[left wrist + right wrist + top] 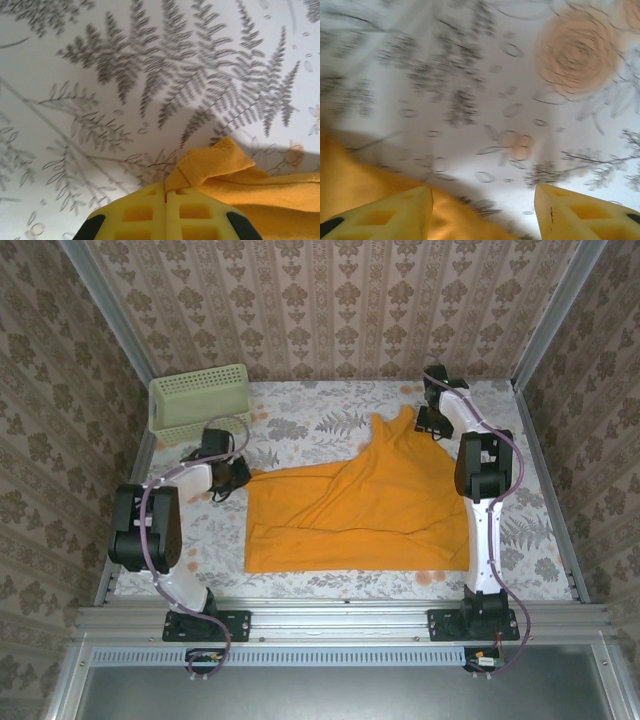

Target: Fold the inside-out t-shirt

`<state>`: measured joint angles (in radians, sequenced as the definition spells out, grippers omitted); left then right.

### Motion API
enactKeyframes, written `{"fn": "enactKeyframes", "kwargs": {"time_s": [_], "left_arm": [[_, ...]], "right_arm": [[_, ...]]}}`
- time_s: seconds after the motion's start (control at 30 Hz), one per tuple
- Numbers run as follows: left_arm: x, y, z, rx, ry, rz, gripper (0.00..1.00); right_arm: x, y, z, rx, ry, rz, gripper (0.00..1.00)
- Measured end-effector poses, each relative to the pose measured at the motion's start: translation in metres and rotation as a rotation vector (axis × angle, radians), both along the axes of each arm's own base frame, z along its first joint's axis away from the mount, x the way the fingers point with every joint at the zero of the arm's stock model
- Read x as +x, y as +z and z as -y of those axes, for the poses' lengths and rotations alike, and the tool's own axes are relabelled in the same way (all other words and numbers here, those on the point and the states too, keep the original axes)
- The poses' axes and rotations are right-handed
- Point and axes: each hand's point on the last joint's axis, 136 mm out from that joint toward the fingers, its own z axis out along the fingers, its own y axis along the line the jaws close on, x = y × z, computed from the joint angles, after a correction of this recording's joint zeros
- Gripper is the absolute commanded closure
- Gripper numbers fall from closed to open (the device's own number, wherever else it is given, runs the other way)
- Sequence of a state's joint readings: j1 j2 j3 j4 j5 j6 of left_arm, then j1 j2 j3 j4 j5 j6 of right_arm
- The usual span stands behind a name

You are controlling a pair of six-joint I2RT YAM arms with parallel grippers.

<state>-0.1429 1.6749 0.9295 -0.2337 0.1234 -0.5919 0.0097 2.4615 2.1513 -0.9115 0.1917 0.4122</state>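
T-shirt (220,162) pinched in left tool (166,195)

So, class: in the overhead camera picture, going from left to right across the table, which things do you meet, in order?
pale green basket → orange t-shirt → right arm

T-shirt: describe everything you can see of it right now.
The t-shirt is soft orange-yellow cloth, plain face up, no print visible. It lies creased and mostly flat on the floral table cover. One corner is drawn out to the left, pinched in the shut left gripper. A peak runs to the far right beside the open right gripper; whether that one touches it is unclear.
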Motion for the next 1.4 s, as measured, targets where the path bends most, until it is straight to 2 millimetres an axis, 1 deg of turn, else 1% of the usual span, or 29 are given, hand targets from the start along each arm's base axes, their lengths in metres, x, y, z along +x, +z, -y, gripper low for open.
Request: {"fn": "enactKeyframes", "kwargs": {"time_s": [0.1, 0.2, 0.3, 0.43, 0.5, 0.6, 0.7, 0.8, 0.87, 0.97, 1.03, 1.1, 1.2, 1.27, 1.3, 1.4], "left_arm": [[-0.010, -0.009, -0.007, 0.002, 0.025, -0.030, 1.00], [-0.017, -0.016, -0.009, 0.005, 0.033, -0.050, 1.00], [-0.019, -0.015, -0.009, 0.005, 0.034, -0.048, 1.00], [-0.018, -0.009, -0.010, 0.003, 0.035, -0.031, 1.00], [-0.017, -0.009, -0.010, 0.002, 0.036, -0.030, 1.00], [-0.017, -0.009, -0.011, 0.002, 0.039, -0.031, 1.00], [-0.017, -0.008, -0.011, 0.002, 0.039, -0.030, 1.00], [-0.016, -0.007, -0.011, -0.001, 0.038, -0.028, 1.00], [-0.015, -0.006, -0.011, -0.002, 0.037, -0.026, 1.00], [-0.014, -0.005, -0.009, -0.007, 0.031, -0.026, 1.00], [-0.011, -0.003, -0.008, -0.011, 0.027, -0.023, 1.00], [-0.008, -0.001, -0.007, -0.012, 0.022, -0.018, 1.00], [-0.002, 0.005, -0.006, -0.015, 0.014, -0.003, 1.00], [0.003, 0.011, -0.004, -0.019, 0.009, 0.012, 1.00], [0.006, 0.013, -0.004, -0.021, 0.007, 0.019, 1.00], [0.012, 0.021, -0.003, -0.021, 0.001, 0.041, 1.00]], "right_arm": [[-0.008, -0.003, 0.017, -0.006, -0.063, -0.019, 0.47], [-0.015, -0.003, 0.030, -0.004, -0.101, -0.027, 0.48], [-0.019, -0.002, 0.034, -0.004, -0.117, -0.031, 0.49], [-0.021, -0.001, 0.034, -0.003, -0.113, -0.027, 0.47], [-0.019, 0.003, 0.029, 0.002, -0.089, -0.011, 0.46], [-0.007, 0.014, 0.016, 0.032, -0.036, 0.041, 0.42], [0.008, 0.029, -0.004, 0.067, 0.033, 0.100, 0.40], [0.027, 0.047, -0.029, 0.103, 0.103, 0.162, 0.37], [0.044, 0.060, -0.042, 0.122, 0.141, 0.212, 0.37], [0.065, 0.070, -0.060, 0.145, 0.181, 0.263, 0.36], [0.075, 0.067, -0.067, 0.159, 0.194, 0.276, 0.36], [0.080, 0.057, -0.068, 0.166, 0.196, 0.267, 0.37], [0.081, 0.036, -0.065, 0.168, 0.189, 0.233, 0.39], [0.078, 0.021, -0.064, 0.171, 0.185, 0.199, 0.46], [0.077, 0.016, -0.064, 0.174, 0.184, 0.188, 0.50], [0.075, 0.006, -0.064, 0.183, 0.184, 0.170, 0.69]]}}
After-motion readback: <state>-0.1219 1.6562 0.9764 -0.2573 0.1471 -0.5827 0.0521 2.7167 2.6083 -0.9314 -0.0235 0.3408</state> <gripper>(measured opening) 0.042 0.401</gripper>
